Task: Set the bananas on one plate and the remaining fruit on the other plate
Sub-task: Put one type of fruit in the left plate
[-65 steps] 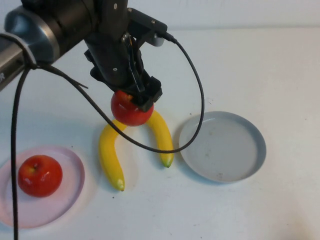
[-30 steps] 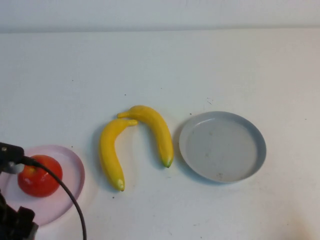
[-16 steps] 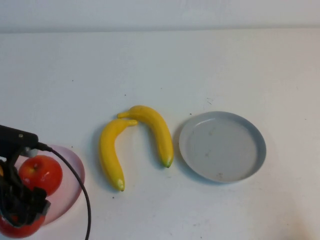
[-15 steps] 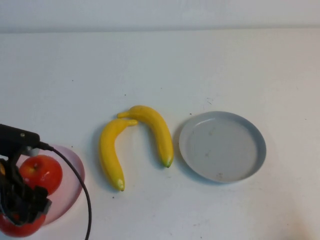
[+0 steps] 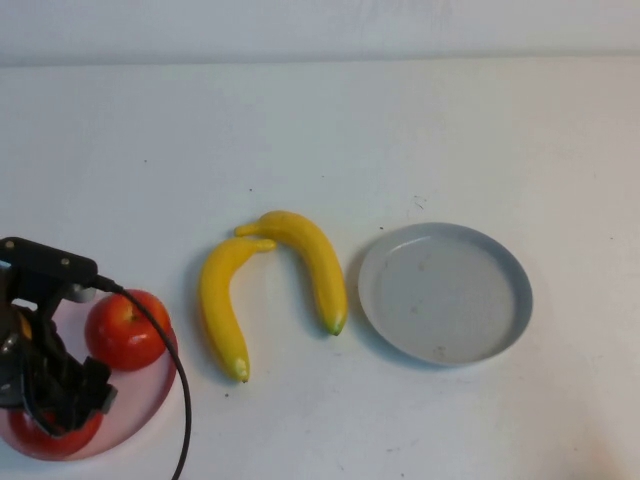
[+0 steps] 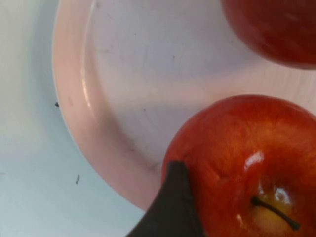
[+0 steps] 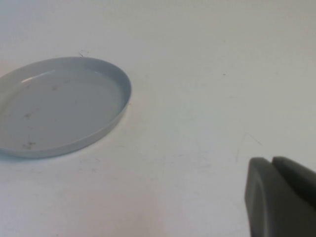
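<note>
Two yellow bananas [image 5: 222, 305] [image 5: 308, 262] lie side by side at the table's middle, their far tips touching. The grey-blue plate [image 5: 445, 292] to their right holds nothing. At the near left, my left gripper [image 5: 52, 410] is shut on a red apple [image 5: 45, 442] low over the pale pink plate [image 5: 140, 395]. One dark finger [image 6: 174, 207] presses the side of that apple [image 6: 247, 163]. A second red apple [image 5: 128, 328] rests at the pink plate's right edge. My right gripper [image 7: 272, 162] is shut and holds nothing, above bare table beside the grey-blue plate [image 7: 59, 103].
The left arm's black cable [image 5: 178, 400] loops past the pink plate's right side. White table surrounds the plates and bananas.
My left gripper carried the apple from above the bananas to the pink plate. In the last half second the apple lying there shifted right toward the plate's edge.
</note>
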Robot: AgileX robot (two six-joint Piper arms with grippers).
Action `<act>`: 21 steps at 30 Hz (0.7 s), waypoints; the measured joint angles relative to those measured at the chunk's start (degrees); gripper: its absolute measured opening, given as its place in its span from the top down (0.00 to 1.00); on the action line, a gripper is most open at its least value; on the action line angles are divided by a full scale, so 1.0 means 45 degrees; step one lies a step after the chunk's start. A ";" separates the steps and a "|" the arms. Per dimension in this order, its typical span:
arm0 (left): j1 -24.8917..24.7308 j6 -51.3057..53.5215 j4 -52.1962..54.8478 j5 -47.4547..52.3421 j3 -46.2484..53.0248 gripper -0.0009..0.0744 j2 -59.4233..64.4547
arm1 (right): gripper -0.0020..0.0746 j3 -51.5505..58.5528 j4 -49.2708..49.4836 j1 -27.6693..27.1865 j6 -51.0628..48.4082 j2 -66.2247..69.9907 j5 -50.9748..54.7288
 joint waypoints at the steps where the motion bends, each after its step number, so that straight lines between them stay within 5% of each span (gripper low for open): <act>1: 0.0000 0.0000 0.0000 -0.0031 0.0000 0.24 0.0000 | 1.00 0.0000 0.0000 0.0000 0.0000 0.0000 0.0000; 21: 0.0000 -0.1273 -0.0131 -0.0152 -0.0375 0.11 -0.1589 | 1.00 0.0000 0.0000 0.0000 0.0000 0.0000 0.0000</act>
